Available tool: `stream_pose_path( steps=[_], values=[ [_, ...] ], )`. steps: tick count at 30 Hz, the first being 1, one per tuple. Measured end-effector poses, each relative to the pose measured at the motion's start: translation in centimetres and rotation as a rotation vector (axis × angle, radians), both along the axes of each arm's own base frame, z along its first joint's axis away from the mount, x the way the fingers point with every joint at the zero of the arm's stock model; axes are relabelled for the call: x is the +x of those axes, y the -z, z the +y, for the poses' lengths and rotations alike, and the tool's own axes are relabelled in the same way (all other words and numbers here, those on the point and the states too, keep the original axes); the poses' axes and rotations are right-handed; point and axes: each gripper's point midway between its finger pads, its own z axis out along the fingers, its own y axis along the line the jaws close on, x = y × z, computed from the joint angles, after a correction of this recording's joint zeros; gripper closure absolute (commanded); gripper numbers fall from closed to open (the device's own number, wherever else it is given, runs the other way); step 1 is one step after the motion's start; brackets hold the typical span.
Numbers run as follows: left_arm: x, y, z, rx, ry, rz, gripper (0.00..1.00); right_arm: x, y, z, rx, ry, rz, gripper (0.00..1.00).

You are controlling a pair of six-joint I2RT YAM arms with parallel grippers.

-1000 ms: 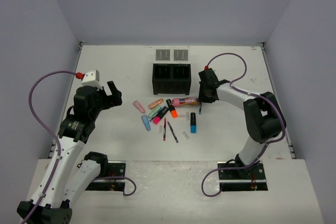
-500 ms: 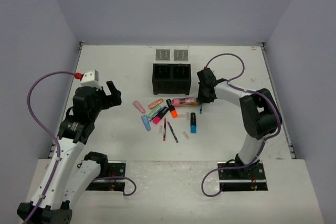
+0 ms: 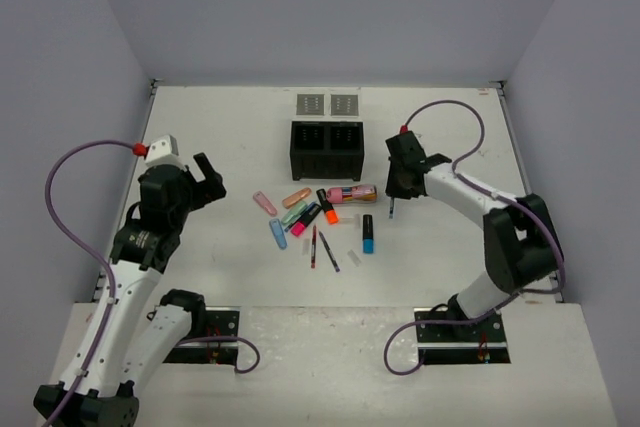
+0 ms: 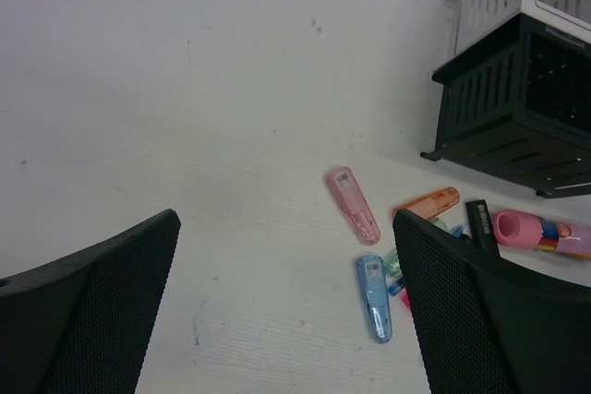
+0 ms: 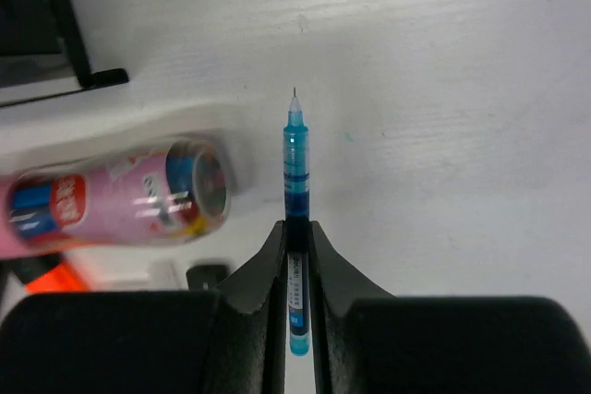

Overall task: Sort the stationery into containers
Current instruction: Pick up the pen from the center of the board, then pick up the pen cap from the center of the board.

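Your right arm (image 3: 470, 197) has swung its elbow outward, right jaws pinching the thin translucent blue pen (image 5: 295, 154) just beside the glossy pink tube (image 5: 111, 196) on the worktop (image 5: 443, 89); left jaws hang spread.

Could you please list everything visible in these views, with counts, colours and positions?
Compartment box: one, black, table's far middle.
Deep baskets: two, white, behind the box.
Highlighters: about seven, pink, salmon, green, blue, orange, scattered before the box.
Tube: one, pink-gold, lying before the box.
Thin pens: two, red and dark, pile's near edge.
Blue pen: one, translucent blue, gripped right of the tube.
Table: one, white, under everything.
Left pincer: one, black, open, left of the pile.
Right pincer: one, black, shut on the blue pen.
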Motion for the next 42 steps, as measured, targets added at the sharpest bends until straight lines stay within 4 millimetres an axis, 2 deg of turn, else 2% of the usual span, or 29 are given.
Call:
stream_pose_path(
  steps=[2,4,6,7,9,11,14,17,19,21,24,29,35,42],
  values=[
    [0.2,0.4,-0.2,-0.012,-0.005,0.019,0.00,-0.2,-3.8,-0.5,0.022,0.011,-0.103,1.00],
    [0.4,1.2,-1.6,-0.037,0.000,0.045,0.00,-0.5,-7.3,-0.8,0.060,0.007,-0.204,1.00],
    [0.6,1.8,-5.5,-0.052,0.061,0.062,0.00,-1.7,-9.7,-1.3,0.089,-0.001,-0.274,1.00],
    [0.1,2.8,-8.4,-0.034,0.102,0.105,0.00,-2.3,-11.1,-1.5,0.102,-0.006,-0.311,1.00],
    [-1.4,3.6,-14.8,0.012,0.223,0.152,0.00,-3.3,-13.2,-2.0,0.123,-0.011,-0.373,1.00],
    [-3.4,4.9,-20.3,0.048,0.304,0.196,0.00,-4.0,-14.3,-2.3,0.129,-0.016,-0.404,1.00],
    [-4.8,7.2,-24.3,0.089,0.318,0.242,0.06,-4.9,-14.5,-2.8,0.119,-0.022,-0.407,1.00],
    [-5.1,10.2,-24.8,0.148,0.292,0.298,0.21,-5.6,-13.7,-3.2,0.104,-0.029,-0.388,1.00],
    [-5.3,11.7,-24.5,0.188,0.280,0.330,0.39,-6.0,-13.1,-3.4,0.094,-0.033,-0.373,1.00],
    [-5.4,12.5,-24.2,0.206,0.273,0.347,0.48,-6.2,-12.7,-3.5,0.086,-0.036,-0.360,1.00],
    [-5.7,12.9,-23.6,0.222,0.284,0.353,0.56,-6.3,-12.3,-3.5,0.082,-0.039,-0.352,1.00],
    [-5.8,13.6,-23.3,0.233,0.321,0.375,0.60,-6.4,-12.2,-3.2,0.093,-0.052,-0.347,1.00],
    [-5.6,15.9,-21.8,0.237,0.343,0.439,0.60,-6.4,-12.2,-3.0,0.097,-0.062,-0.344,1.00],
    [-5.6,16.7,-22.9,0.229,0.394,0.453,0.61,-6.3,-11.6,-2.8,0.090,-0.074,-0.321,1.00]
  ],
)
